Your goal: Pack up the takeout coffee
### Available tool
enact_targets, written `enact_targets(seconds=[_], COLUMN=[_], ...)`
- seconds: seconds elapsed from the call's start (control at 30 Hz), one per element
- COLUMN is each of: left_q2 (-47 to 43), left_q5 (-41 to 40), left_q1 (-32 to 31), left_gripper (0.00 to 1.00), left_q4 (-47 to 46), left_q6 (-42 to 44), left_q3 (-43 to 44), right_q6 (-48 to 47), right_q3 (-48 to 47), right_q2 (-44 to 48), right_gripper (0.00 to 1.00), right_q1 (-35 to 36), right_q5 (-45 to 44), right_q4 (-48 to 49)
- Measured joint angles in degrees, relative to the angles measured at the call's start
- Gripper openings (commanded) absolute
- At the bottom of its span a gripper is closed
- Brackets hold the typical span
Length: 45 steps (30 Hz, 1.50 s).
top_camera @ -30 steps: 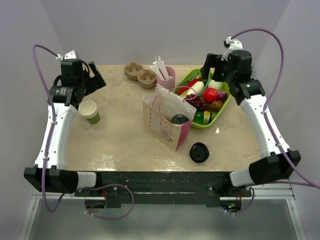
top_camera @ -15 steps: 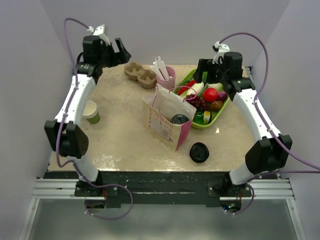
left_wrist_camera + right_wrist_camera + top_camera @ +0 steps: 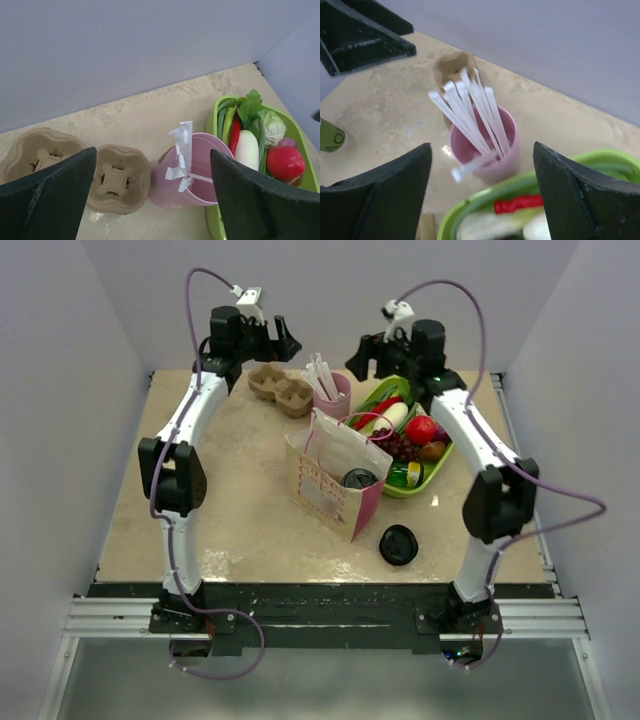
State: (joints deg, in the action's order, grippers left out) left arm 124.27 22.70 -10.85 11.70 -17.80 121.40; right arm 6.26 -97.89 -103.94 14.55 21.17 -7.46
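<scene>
The left hand [image 3: 285,342] and right hand [image 3: 362,355] both gape empty. The takeout coffee [image 3: 359,478] stands upright in the pink bag [image 3: 322,483], back toward their arms' bases, nearer the right hand

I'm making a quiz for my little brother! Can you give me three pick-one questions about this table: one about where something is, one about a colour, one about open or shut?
1. Where is the takeout coffee?
A) on the table beside the bag
B) inside the pink bag
C) in the green tray

2. What colour is the straw cup?
A) blue
B) yellow
C) pink

3. How is the left gripper?
A) open and empty
B) shut on a straw
C) shut on a lid

Answers: 1 B, its lid peeks from the bag's open top; 2 C, it is pink in all views; 3 A, its fingers stand wide apart, holding nothing.
</scene>
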Motion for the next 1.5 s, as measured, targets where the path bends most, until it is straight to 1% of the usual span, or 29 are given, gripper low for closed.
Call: enact_targets(seconds=[0.07,0.13,0.17,0.2,0.37,0.43,0.57,0.7,0.73,0.77,0.87,0.97,1.1,1.5], left_q2=[-1.2,-2.7,-3.1,-3.3,-3.4,-3.4,-3.4,-3.4,-3.4,-3.4,-3.4,-3.4,-3.4,-3.4], left_q5=[0.1,0.1,0.0,-0.1,-0.4,-0.4,-0.3,-0.1,-0.1,-0.1,0.1,0.1,0.3,0.8], left_q1=[-0.3,-0.5,-0.5,-0.5,-0.3,-0.1,0.3,0.5,0.5,0.5,0.6,0.6,0.7,0.7], left_gripper=[0.99,1.00,1.00,1.00,1.00,1.00,0.99,1.00,1.00,1.00,1.00,1.00,1.00,1.00], left_q4=[-2.5,-3.6,-3.8,-3.8,-3.8,-3.7,-3.4,-3.0,-3.0,-3.0,-3.1,-3.1,-3.0,-2.6], left_q6=[0.1,0.1,0.3,0.4,0.5,0.5,0.5,0.9,0.9,0.9,1.0,1.0,0.9,1.0], left_q3=[-2.4,-5.1,-5.9,-6.2,-6.4,-6.4,-6.7,-7.0,-7.0,-7.0,-7.0,-7.2,-7.5,-7.6], right_q6=[-1.5,-1.6,-1.4,-1.4,-1.1,-1.0,0.0,1.2,1.5,1.9,3.4,4.7,5.5,6.4], right_q3=[-10.2,-19.6,-22.9,-24.6,-30.8,-31.9,-32.1,-32.0,-32.0,-32.0,-32.0,-32.0,-33.6,-35.3], right_q2=[-8.4,-16.4,-19.5,-21.6,-29.8,-31.6,-32.3,-32.3,-32.3,-32.3,-32.3,-32.3,-33.0,-36.0], right_gripper=[0.78,0.74,0.71,0.66,0.59,0.57,0.57,0.56,0.55,0.51,0.50,0.47,0.43,0.39], right_q1=[2.5,4.3,5.0,5.5,6.7,6.9,7.0,7.2,7.2,7.2,7.2,7.2,7.2,7.4], right_q5=[1.2,2.6,3.2,4.2,7.1,7.2,6.2,3.2,2.6,2.2,0.7,-0.7,-1.4,-4.7], right_q4=[-0.2,-0.4,0.0,0.2,0.4,0.6,1.6,5.4,6.0,6.9,9.3,10.8,11.0,10.9])
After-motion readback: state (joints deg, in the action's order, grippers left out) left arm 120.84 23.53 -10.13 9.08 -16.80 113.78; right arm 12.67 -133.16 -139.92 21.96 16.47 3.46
